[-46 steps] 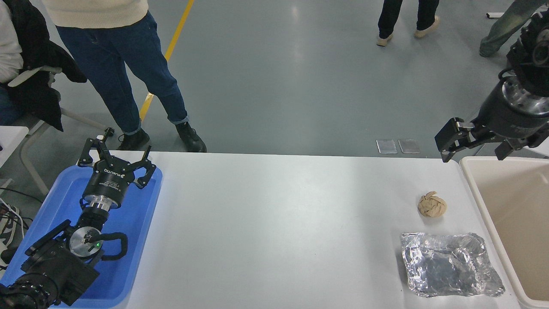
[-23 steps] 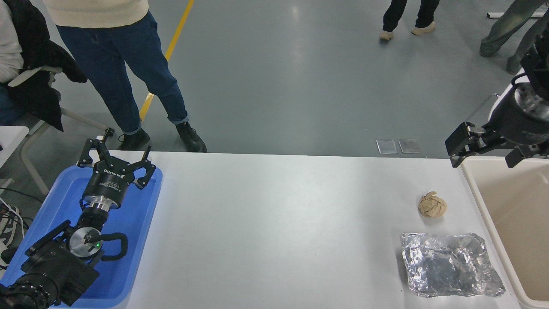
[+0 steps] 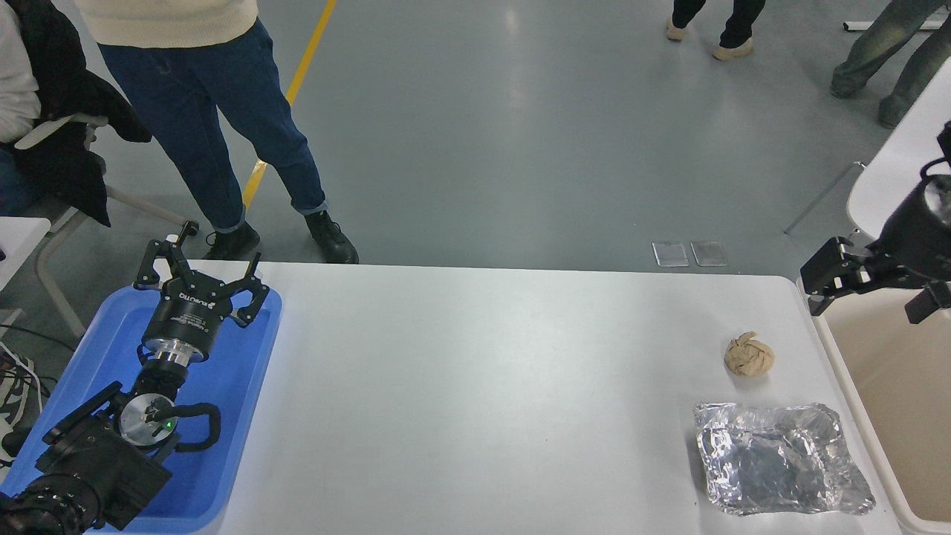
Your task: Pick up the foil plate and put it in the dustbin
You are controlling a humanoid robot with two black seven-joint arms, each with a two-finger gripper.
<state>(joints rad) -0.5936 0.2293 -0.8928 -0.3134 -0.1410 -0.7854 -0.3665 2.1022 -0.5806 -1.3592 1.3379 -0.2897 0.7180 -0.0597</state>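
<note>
- At the near right corner of the white table (image 3: pixel 483 386), just beside the dustbin (image 3: pixel 884 416), lies the foil plate (image 3: pixel 780 458), flat on the tabletop with its raised rim up and nothing touching it.
- The foil plate's long axis runs roughly left to right, parallel to the table's near edge; its right end comes close to the dustbin's rounded rim, though whether the two touch I cannot tell.
- Just beyond the foil plate, toward the table's far side, sits a small crumpled tan paper ball (image 3: pixel 749 354), apart from the plate.
- The right gripper (image 3: pixel 869 286) hangs over the dustbin's far left corner, above the rim and well apart from the foil plate. The plate lies toward the camera and somewhat to the left of it, past the paper ball.
- The right gripper's two fingers are spread wide and hold nothing; neither finger appears to touch the dustbin's rim.
- The right arm is much the nearer one to the foil plate. By my judgement, the coming move is a reach back toward the near edge and down to one of the plate's rims, keeping to the dustbin side of the paper ball.
- The left gripper (image 3: pixel 199 276) is parked far from the dustbin, over the far end of a blue plastic tray (image 3: pixel 223 416) at the table's opposite side; its fingers are splayed and empty.
- The pick has not yet begun, and the dustbin's visible tan inside shows nothing in it.
</note>
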